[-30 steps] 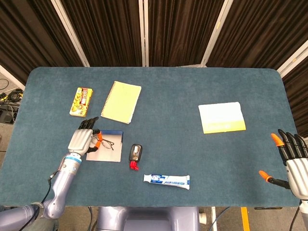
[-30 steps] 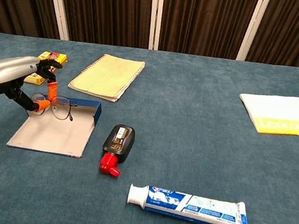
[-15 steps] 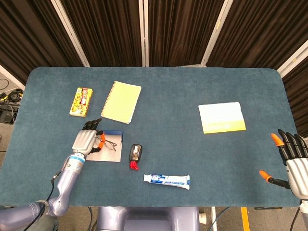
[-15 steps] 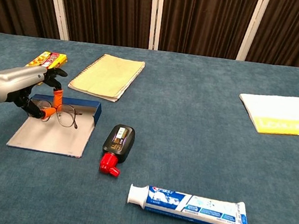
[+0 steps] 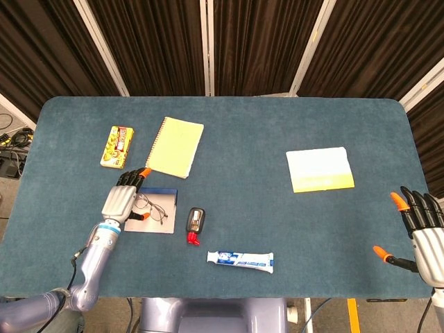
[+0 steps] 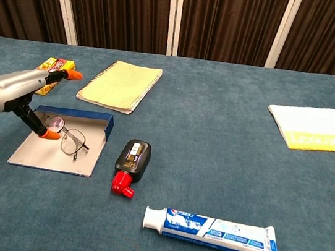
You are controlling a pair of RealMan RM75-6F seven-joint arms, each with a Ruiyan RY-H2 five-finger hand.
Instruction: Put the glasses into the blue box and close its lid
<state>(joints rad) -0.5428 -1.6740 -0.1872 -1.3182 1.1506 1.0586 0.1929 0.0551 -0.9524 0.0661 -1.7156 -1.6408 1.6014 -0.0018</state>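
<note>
A: In the blue box [image 6: 96,122], your glasses [image 6: 66,137] lie flat on its tray.

B: Right. Your left hand [image 6: 26,90] sits just beside them, fingers spread, gripping nothing. That suits reaching the lid, which hasn't been shut. Your right hand [image 5: 423,229] waits open, well apart.

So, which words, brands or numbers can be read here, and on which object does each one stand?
Toothpaste tube: "Crest".
Black bottle: label too small to read.
Yellow pack: print too small.
White and yellow booklet: faint letters, not readable.
Notebook: no text.
</note>
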